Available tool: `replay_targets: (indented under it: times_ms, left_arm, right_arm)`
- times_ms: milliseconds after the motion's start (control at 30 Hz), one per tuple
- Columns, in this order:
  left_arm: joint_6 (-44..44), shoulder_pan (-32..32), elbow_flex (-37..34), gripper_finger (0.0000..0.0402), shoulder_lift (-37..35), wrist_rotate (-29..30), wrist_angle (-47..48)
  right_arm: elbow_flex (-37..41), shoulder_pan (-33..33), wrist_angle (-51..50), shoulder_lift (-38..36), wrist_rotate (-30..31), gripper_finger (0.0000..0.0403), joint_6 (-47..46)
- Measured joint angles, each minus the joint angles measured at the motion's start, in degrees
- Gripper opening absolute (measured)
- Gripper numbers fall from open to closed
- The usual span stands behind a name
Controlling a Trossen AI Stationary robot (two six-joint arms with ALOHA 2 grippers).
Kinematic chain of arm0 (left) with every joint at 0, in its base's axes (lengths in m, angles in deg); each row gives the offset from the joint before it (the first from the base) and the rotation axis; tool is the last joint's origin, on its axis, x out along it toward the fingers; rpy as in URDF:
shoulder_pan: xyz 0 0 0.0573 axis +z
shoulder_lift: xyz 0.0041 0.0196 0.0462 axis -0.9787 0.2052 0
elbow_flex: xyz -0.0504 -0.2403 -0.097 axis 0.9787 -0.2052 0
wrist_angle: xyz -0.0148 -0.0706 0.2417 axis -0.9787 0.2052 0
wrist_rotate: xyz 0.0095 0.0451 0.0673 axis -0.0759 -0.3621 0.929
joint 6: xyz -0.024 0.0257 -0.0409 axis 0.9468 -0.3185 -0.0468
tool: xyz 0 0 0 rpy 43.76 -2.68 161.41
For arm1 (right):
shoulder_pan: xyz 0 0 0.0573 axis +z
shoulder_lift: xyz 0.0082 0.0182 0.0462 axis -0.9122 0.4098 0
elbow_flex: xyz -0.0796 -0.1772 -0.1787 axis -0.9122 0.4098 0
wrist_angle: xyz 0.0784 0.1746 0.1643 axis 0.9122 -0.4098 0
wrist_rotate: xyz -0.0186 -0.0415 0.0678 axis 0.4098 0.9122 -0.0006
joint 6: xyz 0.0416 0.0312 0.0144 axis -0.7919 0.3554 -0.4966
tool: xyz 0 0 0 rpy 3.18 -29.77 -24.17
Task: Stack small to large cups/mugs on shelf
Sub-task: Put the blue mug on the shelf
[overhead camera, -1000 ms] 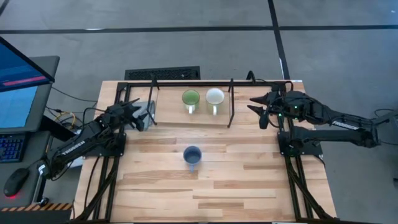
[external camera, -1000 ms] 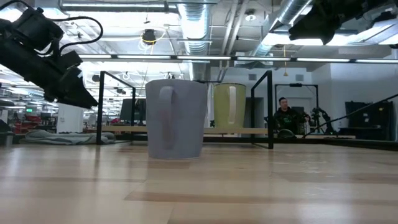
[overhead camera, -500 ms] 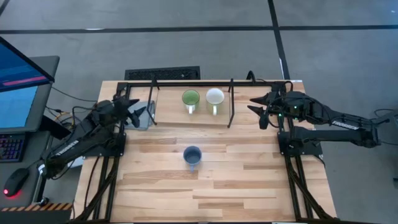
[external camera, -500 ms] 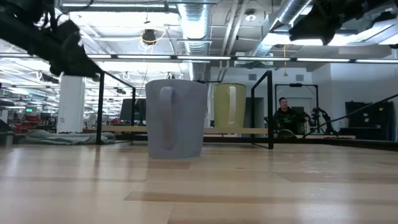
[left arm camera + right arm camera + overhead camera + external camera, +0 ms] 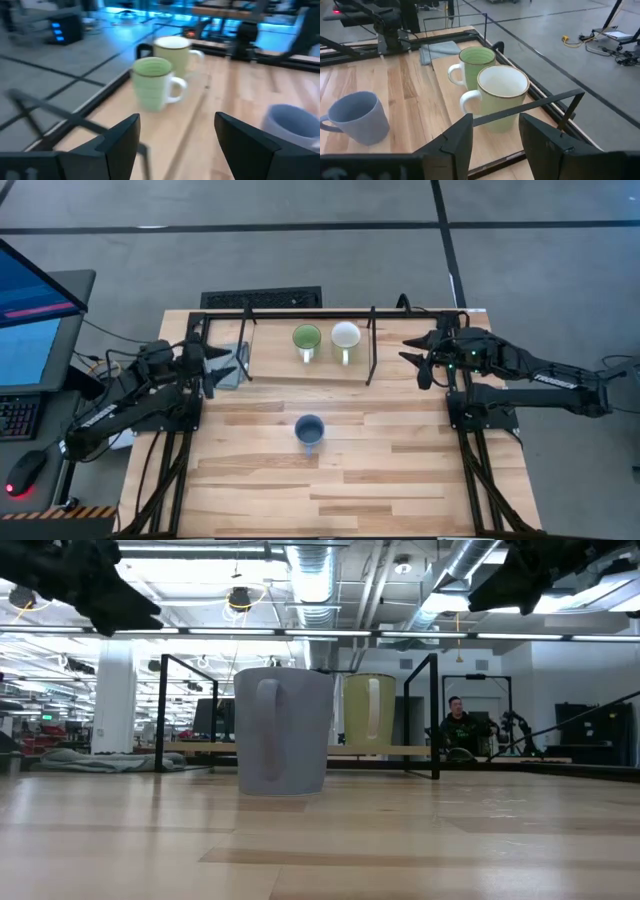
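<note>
The green mug (image 5: 306, 338) and the white mug (image 5: 345, 336) stand upright side by side on the shelf's wooden board (image 5: 290, 368), handles toward the near edge. The blue-grey mug (image 5: 309, 430) stands upright on the tabletop, mid-table, in front of the shelf. My left gripper (image 5: 215, 365) hovers open at the shelf's left end, high above the table, as the low view shows (image 5: 110, 590). My right gripper (image 5: 415, 355) hovers open at the shelf's right end. The right wrist view shows the white mug (image 5: 502, 95), green mug (image 5: 477, 62) and blue-grey mug (image 5: 357, 117).
Thin black rods (image 5: 371, 345) rise from the shelf frame on both sides of the two mugs. A folded grey cloth (image 5: 232, 368) lies at the shelf's left end under my left gripper. A monitor and keyboard (image 5: 30, 330) sit off the table's left. A person (image 5: 460, 725) sits far behind.
My left gripper has risen and drawn back toward the table's left edge, away from the shelf's left rod, tipping up nearer to level; it stays open with nothing in it. The mugs have kept their places.
</note>
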Motion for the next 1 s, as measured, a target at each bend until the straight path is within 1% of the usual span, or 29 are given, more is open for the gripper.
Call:
replay_targets:
  times_ms: [167, 267, 400, 467, 533, 600, 700, 833, 1000]
  left_arm:
    - [0.5, -4.1, 0.0, 0.0248, 0.0, -1.3, -0.2]
    - [0.6, -7.4, 0.0, 0.0248, 0.4, -1.6, -0.5]
    - [1.1, -11.3, 0.0, 0.0248, 1.8, 0.0, -1.3]
    - [1.3, -12.9, 0.0, 0.0248, 2.8, 0.7, -1.7]
    - [1.9, -14.5, 0.0, 0.0248, 3.9, 1.8, -1.9]
    - [2.3, -15.8, 0.0, 0.0248, 4.9, 3.2, -1.9]
    - [2.5, -17.8, 0.0, 0.0248, 6.9, 4.9, -2.6]
    - [2.5, -20.4, 0.0, 0.0248, 10.0, 4.8, -5.3]
    - [2.7, -24.3, 0.0, 0.0248, 13.9, 4.8, -7.4]
  right_arm:
    - [0.0, 0.0, 0.1, -0.6, -3.5, 0.0181, 1.7]
    - [0.5, 0.0, 2.9, -1.0, -4.3, 0.0180, 2.8]
    - [4.9, -0.7, 8.0, -4.1, -4.4, 0.0182, 4.9]
    - [7.7, -1.3, 10.4, -7.0, -4.3, 0.0183, 4.3]
    - [10.3, -1.8, 10.0, -10.1, -4.4, 0.0182, 3.4]
    - [13.2, -2.2, 11.8, -13.5, -4.4, 0.0181, 2.4]
    - [17.3, -2.3, 15.5, -18.8, -5.8, 0.0180, 2.2]
    - [22.5, -2.3, 18.6, -25.7, -7.0, 0.0182, 2.2]
    - [26.6, -2.3, 18.1, -33.0, -7.4, 0.0182, 1.8]
